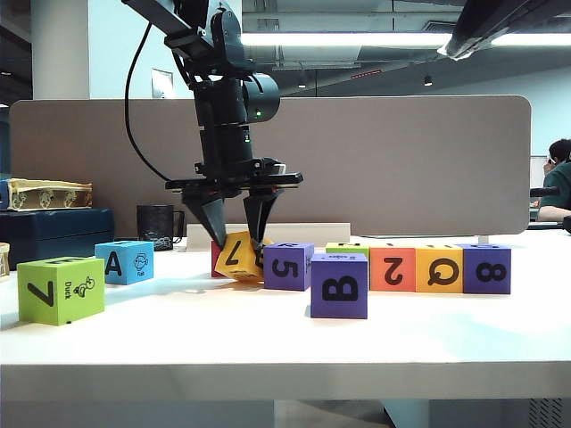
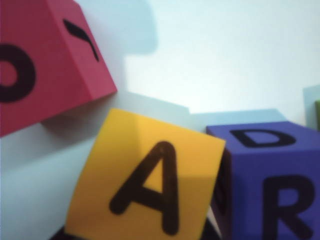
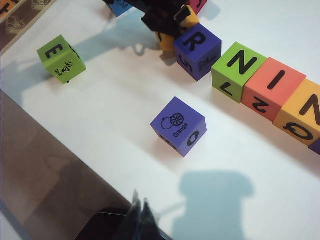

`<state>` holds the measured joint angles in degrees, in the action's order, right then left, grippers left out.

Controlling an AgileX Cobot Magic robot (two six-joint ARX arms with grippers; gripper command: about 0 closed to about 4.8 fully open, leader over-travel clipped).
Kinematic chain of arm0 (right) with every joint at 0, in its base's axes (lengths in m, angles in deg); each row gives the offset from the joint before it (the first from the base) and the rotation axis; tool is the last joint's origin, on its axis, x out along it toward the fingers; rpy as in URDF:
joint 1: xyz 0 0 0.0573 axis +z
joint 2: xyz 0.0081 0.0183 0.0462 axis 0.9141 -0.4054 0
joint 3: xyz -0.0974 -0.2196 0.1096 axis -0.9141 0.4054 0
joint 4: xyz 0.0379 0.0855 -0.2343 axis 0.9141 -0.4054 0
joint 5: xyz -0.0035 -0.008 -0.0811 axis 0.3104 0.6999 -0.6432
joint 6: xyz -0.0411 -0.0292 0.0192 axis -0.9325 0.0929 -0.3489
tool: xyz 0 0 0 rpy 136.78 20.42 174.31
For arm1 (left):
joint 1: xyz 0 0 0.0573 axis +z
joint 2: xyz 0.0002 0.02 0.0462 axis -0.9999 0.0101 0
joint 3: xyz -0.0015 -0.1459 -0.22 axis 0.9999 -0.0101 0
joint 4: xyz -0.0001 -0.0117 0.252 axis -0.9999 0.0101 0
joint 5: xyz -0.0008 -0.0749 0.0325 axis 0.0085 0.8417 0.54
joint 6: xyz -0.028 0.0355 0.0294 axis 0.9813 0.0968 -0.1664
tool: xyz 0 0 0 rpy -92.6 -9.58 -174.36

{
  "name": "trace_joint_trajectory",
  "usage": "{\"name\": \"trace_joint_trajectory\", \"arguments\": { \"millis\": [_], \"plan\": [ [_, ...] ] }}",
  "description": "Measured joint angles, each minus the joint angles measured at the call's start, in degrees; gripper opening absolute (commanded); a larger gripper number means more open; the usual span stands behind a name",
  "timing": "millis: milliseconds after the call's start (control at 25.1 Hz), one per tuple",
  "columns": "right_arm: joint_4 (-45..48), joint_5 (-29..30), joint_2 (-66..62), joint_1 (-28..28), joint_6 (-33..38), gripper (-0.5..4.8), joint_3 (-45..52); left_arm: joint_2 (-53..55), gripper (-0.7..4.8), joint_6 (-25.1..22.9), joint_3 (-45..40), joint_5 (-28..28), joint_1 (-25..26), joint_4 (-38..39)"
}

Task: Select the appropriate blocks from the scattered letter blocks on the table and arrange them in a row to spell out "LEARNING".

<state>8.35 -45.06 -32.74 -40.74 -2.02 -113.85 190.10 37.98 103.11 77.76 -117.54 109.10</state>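
Letter blocks stand in a row along the far side of the white table (image 1: 268, 339). From the exterior view the row reads, from the right end: a purple block (image 1: 486, 268) with 8, a yellow one (image 1: 439, 268) with Q, an orange-red one (image 1: 393, 268) with 2, a lime green one (image 1: 347, 249) half hidden, and a purple one (image 1: 288, 266) with 5. At the left end of the row a yellow block (image 1: 239, 256) sits tilted, one edge lifted, with a red block (image 1: 216, 259) just behind it.

Left gripper (image 1: 234, 234) points down over this tilted yellow block, one finger at each side of it. The fingers are a little apart, but I cannot tell if they press the block or only stand beside it. In the left wrist view the yellow block (image 2: 145, 177) shows an A on top, between the red block (image 2: 50, 60) and the purple block (image 2: 272, 180) with R.

A purple cube (image 1: 339, 285) marked B stands alone in front of the row. A blue block (image 1: 124, 261) with A and a lime green block (image 1: 61, 290) stand near the left edge of the table.

Right gripper (image 3: 140, 212) hangs above the near edge, well apart from all blocks, with its fingertips together.
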Motion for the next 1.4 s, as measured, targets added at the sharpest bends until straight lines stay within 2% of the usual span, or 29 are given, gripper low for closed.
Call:
{"name": "trace_joint_trajectory", "arguments": {
  "millis": [240,439,758,1038,1158,1277,1397],
  "plan": [
    [0.24,0.02,0.0,0.02,0.0,-0.02,0.0,0.68,2.8,-0.02,-0.28,0.7,-0.26,5.64],
    [0.37,0.02,0.0,0.02,0.0,-0.02,0.0,0.26,3.18,-0.02,-0.33,0.7,-0.24,6.67],
    [0.37,0.02,0.0,0.02,0.0,-0.02,0.0,-7.08,3.18,-2.49,-0.42,0.31,-0.11,8.0],
    [0.37,0.02,0.0,0.02,0.0,-0.02,0.0,-14.67,3.17,-6.1,-0.39,-3.98,0.13,9.84],
    [0.37,0.02,0.0,0.02,0.0,-0.02,0.0,-16.46,2.95,-7.19,-0.37,-4.24,0.42,12.35],
    [0.37,0.15,0.0,0.02,0.0,-0.02,0.0,-17.33,2.95,-8.52,-0.39,-4.31,1.44,16.41],
    [0.37,1.42,0.0,0.04,0.0,-0.02,0.0,-17.35,2.95,-8.87,-0.39,-4.11,2.95,16.74]
  ]
}}
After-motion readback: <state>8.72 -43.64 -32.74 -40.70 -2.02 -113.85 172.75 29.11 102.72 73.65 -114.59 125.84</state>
